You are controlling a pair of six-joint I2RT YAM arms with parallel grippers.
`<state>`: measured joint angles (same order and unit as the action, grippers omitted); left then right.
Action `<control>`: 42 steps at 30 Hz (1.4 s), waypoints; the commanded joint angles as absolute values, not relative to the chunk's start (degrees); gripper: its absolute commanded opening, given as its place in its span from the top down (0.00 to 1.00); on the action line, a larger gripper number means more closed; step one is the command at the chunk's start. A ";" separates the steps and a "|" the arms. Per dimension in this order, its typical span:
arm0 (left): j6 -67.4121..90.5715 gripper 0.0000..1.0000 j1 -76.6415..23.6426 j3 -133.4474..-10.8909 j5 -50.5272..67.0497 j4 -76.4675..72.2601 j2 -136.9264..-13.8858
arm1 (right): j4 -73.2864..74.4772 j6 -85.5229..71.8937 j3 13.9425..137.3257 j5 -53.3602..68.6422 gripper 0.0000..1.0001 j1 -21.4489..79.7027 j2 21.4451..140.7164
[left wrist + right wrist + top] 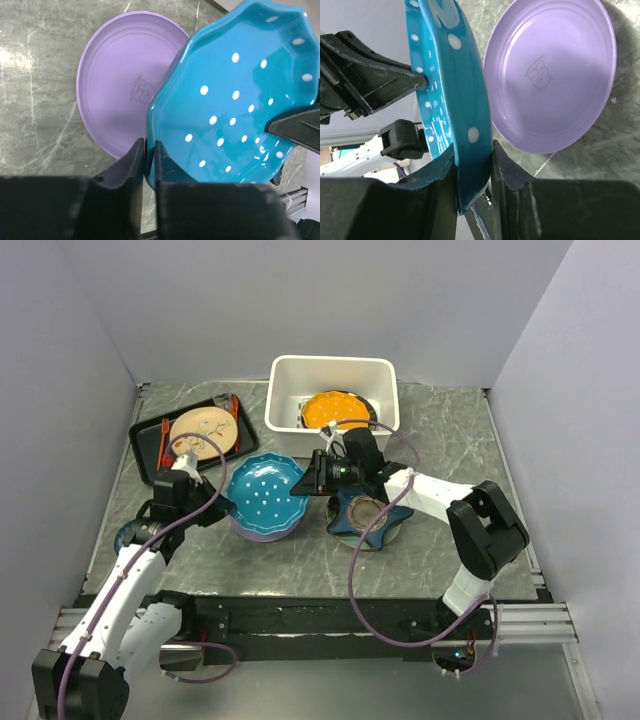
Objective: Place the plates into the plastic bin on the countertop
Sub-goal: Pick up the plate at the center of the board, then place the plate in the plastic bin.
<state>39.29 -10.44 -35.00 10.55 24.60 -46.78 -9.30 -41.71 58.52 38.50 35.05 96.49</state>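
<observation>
The blue dotted plate (265, 493) hangs tilted above a purple plate (262, 533) on the grey countertop (450, 440). My left gripper (222, 508) is shut on its left rim (149, 155). My right gripper (312, 480) is shut on its right rim (472, 165). The dotted plate covers the right part of the left wrist view (235, 105) and stands edge-on in the right wrist view (450, 85). The purple plate lies flat below it (120, 95) (555, 75). The white plastic bin (285, 380) stands at the back with an orange plate (335, 410) inside.
A navy star-shaped plate (365, 515) lies on another dish under my right arm. A black tray (150, 435) with a beige plate (203, 430) sits at the back left. A small blue bowl (128, 535) is at the left edge.
</observation>
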 commanded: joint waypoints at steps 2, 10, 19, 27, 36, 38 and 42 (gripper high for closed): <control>40.78 0.70 -10.63 -40.43 12.65 14.59 -48.33 | -7.30 -37.44 57.31 33.84 1.00 35.60 91.41; 39.82 0.47 -10.63 -42.01 15.29 10.90 -52.38 | -4.40 -36.65 54.15 28.40 1.00 34.80 85.18; 40.17 0.26 -10.72 -40.87 19.42 3.87 -57.30 | -2.81 -38.32 48.52 25.40 1.00 33.93 76.04; 39.81 0.16 -12.30 -42.01 17.58 1.76 -61.61 | -0.35 -38.41 46.58 24.26 1.00 33.58 69.79; 39.47 0.06 -12.66 -42.98 16.53 1.84 -63.54 | 3.69 -36.92 47.11 22.32 1.00 32.08 64.07; 39.20 0.05 -12.66 -43.24 15.12 2.72 -63.46 | 3.87 -36.48 47.98 22.94 1.00 31.64 63.98; 38.67 0.02 -12.66 -42.63 11.96 3.52 -62.49 | 3.78 -35.60 50.09 24.78 1.00 31.38 64.95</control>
<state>39.86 -12.47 -40.56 15.51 4.14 -63.70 10.46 -35.86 44.75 20.84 31.99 66.92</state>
